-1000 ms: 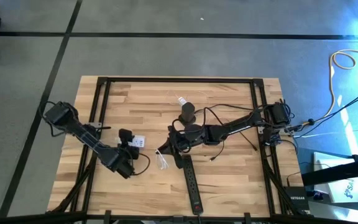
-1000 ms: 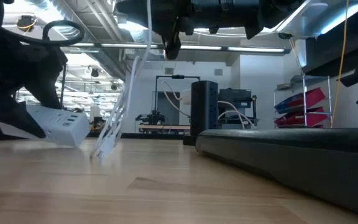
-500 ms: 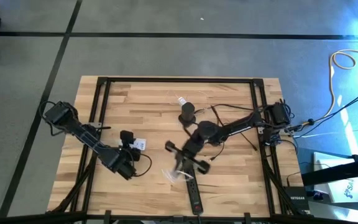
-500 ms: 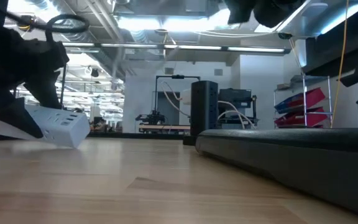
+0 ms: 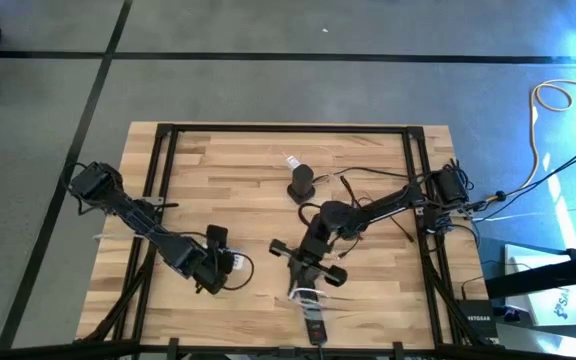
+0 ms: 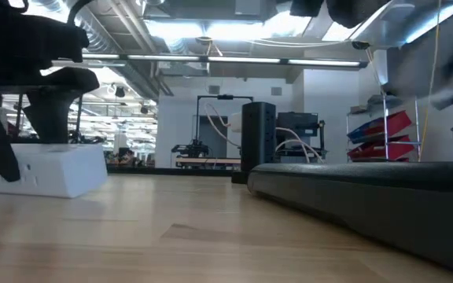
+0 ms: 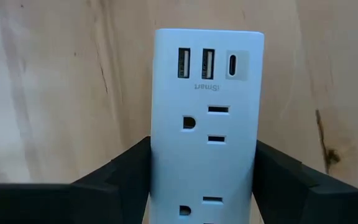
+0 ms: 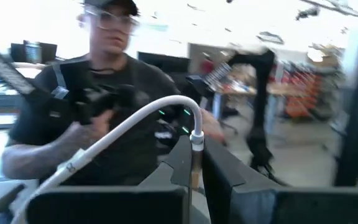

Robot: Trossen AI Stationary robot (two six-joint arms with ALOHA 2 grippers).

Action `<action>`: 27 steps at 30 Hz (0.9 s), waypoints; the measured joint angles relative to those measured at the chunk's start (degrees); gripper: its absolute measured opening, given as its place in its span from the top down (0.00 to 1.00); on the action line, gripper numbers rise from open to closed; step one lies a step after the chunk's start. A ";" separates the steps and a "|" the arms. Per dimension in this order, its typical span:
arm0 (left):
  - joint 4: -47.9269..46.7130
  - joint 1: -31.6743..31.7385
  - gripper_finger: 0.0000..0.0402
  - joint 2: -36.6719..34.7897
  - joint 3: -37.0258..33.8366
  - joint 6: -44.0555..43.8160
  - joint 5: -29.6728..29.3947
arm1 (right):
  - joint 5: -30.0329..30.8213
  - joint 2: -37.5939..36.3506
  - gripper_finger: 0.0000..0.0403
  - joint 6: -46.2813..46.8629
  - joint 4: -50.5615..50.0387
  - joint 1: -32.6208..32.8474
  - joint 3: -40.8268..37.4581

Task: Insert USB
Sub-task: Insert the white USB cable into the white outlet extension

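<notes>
A robotics lab: exposed ceiling ducts [image 6: 124, 31], equipment racks [image 6: 219, 134], red parts bins [image 6: 388, 134] behind the wooden workbench [image 5: 248, 160].

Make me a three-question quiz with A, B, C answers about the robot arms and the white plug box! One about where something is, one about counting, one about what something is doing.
1. Where is the white outlet block?
A. between the left end effector's fingers
B. on the floor
C. on top of the black power strip

2. How many rectangular USB slots sit side by side near its end?
A. none
B. two
C. five

3. What is the right end effector doing?
A. standing wide open
B. pinching a white cable
C. holding the black cylinder

Answers:
1. A, the left wrist view shows dark fingers on both sides of the block.
2. B, two slots stand beside one small oval port.
3. B, the right wrist view shows the cable clamped between closed fingers.
</notes>
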 joint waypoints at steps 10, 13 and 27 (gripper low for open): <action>-1.00 5.41 0.25 -1.47 -2.70 -4.10 4.73 | 8.82 0.00 1.00 -4.40 -10.53 -0.09 0.00; -0.15 6.69 0.16 -1.73 -3.26 -2.94 8.72 | 9.96 0.00 1.00 -4.78 -12.27 -0.05 0.00; 7.19 4.43 0.11 -15.53 -3.06 2.34 -4.15 | 15.49 0.02 1.00 -6.43 -23.71 -1.23 0.04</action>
